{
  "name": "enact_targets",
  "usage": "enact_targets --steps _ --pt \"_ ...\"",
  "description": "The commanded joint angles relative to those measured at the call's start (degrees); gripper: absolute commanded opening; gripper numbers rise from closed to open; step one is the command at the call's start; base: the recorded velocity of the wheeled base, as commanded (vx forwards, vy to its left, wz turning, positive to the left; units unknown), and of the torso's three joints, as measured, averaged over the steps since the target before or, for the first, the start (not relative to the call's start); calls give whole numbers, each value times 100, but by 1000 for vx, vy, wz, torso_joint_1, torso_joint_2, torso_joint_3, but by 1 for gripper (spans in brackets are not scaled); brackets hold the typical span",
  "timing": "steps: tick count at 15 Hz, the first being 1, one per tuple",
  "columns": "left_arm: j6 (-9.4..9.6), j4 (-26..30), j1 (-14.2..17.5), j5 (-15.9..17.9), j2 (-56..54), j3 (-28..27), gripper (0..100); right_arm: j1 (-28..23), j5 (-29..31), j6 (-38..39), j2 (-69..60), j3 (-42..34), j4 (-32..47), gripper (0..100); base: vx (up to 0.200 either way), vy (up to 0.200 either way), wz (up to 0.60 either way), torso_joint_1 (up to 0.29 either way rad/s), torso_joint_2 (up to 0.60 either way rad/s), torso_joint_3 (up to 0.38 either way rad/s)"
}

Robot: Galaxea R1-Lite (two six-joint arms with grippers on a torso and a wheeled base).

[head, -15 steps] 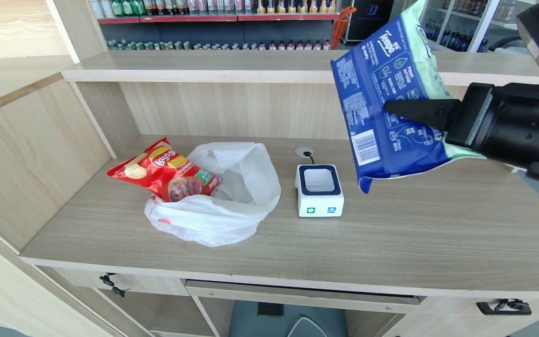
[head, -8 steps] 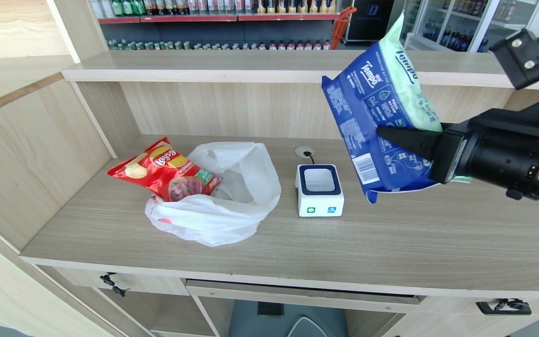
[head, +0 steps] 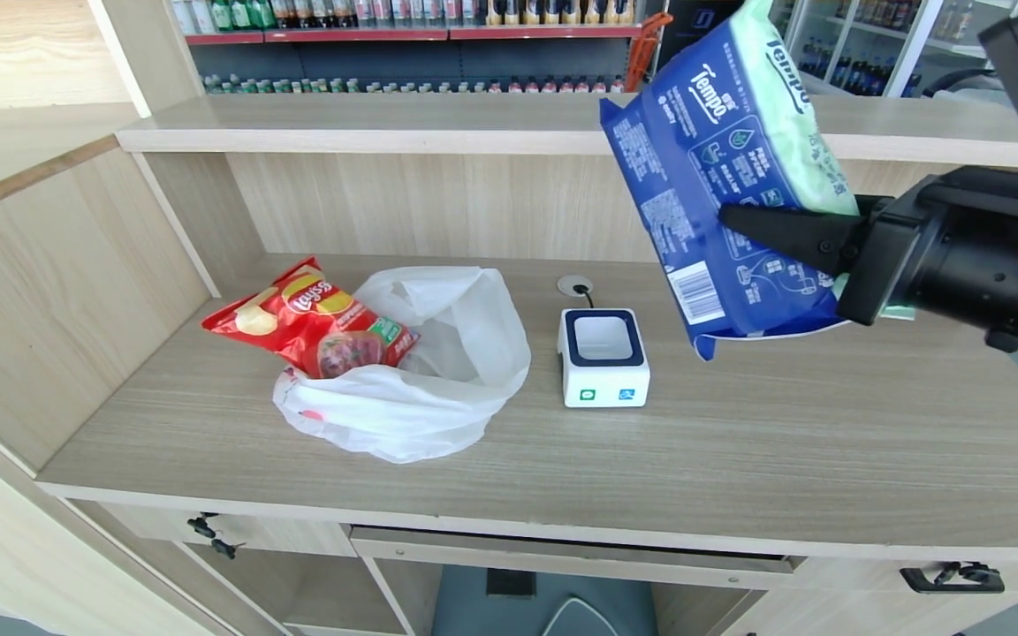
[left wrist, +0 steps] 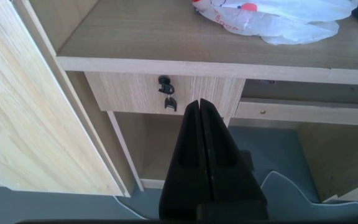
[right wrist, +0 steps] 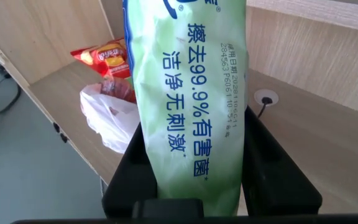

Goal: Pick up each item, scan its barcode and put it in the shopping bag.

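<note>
My right gripper (head: 743,221) is shut on a blue and green tissue pack (head: 721,177), held tilted in the air above the counter, to the right of the white barcode scanner (head: 603,357). The pack's barcode (head: 696,292) faces my head camera. In the right wrist view the pack's green side (right wrist: 194,106) stands between the fingers. A white shopping bag (head: 425,380) lies open on the counter left of the scanner, with a red chip bag (head: 310,322) partly inside it. My left gripper (left wrist: 199,106) is shut, in front of the counter and higher than its top.
A raised wooden ledge (head: 385,124) runs along the back of the counter (head: 739,459), and a wooden side panel (head: 49,291) closes its left end. A round cable port (head: 574,285) sits behind the scanner. Store shelves with bottles stand beyond.
The right gripper with the tissue pack has turned, but is at about the same height and place. The bag, chips and scanner have stayed put.
</note>
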State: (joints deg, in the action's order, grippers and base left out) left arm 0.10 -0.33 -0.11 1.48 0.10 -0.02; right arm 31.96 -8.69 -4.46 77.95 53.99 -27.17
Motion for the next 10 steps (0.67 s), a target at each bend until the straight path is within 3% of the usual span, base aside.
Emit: enact_targets --steps 1,7,10 --pt "-1 -2 2 2 8 2 0 47 -1 -81 -16 41 10 0 0 0 0 -76 286 203" --pt "-1 -2 2 2 8 2 0 187 -212 -257 -8 164 19 0 0 0 0 -101 437 335" --pt "-1 -2 2 2 8 2 0 179 -247 -442 1 366 133 0 0 0 0 -28 157 129"
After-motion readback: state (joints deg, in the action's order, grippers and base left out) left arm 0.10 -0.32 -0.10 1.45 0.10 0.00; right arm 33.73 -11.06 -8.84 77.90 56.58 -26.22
